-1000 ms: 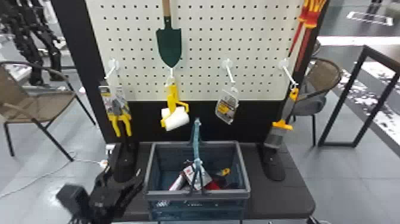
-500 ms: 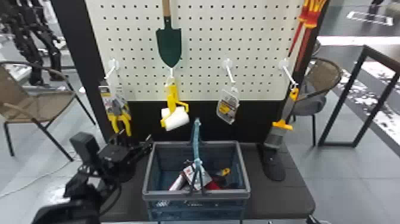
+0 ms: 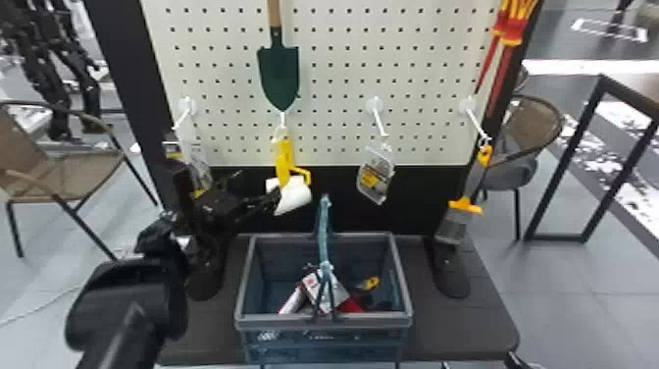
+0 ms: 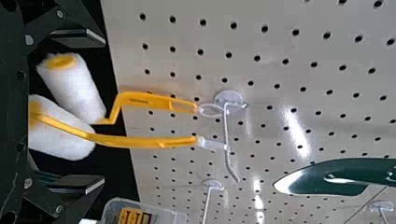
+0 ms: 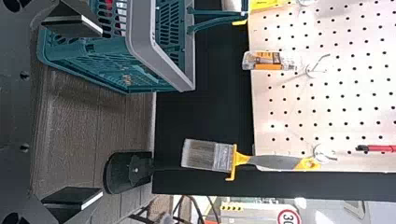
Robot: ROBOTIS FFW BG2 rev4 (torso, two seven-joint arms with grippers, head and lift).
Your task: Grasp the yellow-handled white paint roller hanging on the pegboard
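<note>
1. Grey floor point(image 3: 603, 314) runs out around the stand, a woven armchair point(image 3: 73, 167) beside it.
2. The white pegboard point(image 3: 333, 73) rises behind a dark bench point(image 3: 456, 338) carrying a plastic basket point(image 3: 323, 321).
3. The left gripper point(image 4: 103, 111) gapes wide, holding nothing; the right gripper point(image 5: 102, 112) is likewise spread and empty.
4. Two yellow-handled white paint rollers point(image 4: 149, 142) hang on one hook point(image 4: 227, 126), their sleeves between the left fingers. Best centre on the outer one, close gently, then ease its loop past the hook's tip, sparing its neighbour.
</note>
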